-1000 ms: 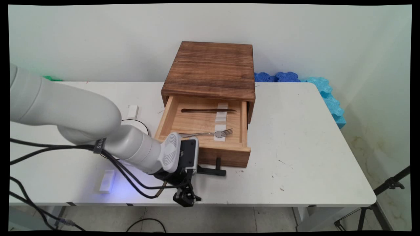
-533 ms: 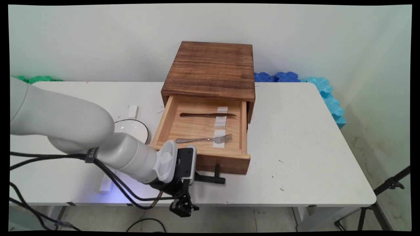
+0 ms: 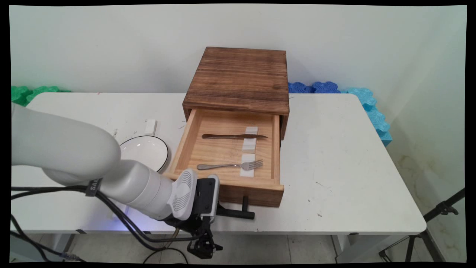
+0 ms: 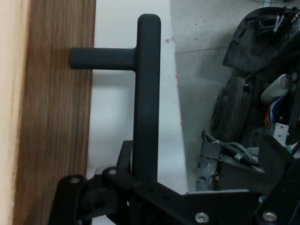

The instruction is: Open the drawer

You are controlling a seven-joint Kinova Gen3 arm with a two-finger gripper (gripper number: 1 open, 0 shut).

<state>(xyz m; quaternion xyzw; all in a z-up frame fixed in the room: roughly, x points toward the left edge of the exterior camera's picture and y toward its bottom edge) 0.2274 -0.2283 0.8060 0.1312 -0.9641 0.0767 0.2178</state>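
A dark wooden cabinet stands at the back of the table, and its light wooden drawer is pulled far out toward the near edge. A knife and a fork lie inside the drawer. My gripper is open at the drawer's black T-shaped handle at the front panel. In the hand view the handle bar runs upright beside the drawer front, and my gripper is open at its lower end.
A white bowl with a dark rim sits left of the drawer, with a small white block behind it. Blue foam pieces lie at the table's back right, green ones at the back left. The table's near edge is close below the handle.
The drawer has slid further out toward the near edge, with my gripper and arm moving the same way. Knife and fork rode along with it.
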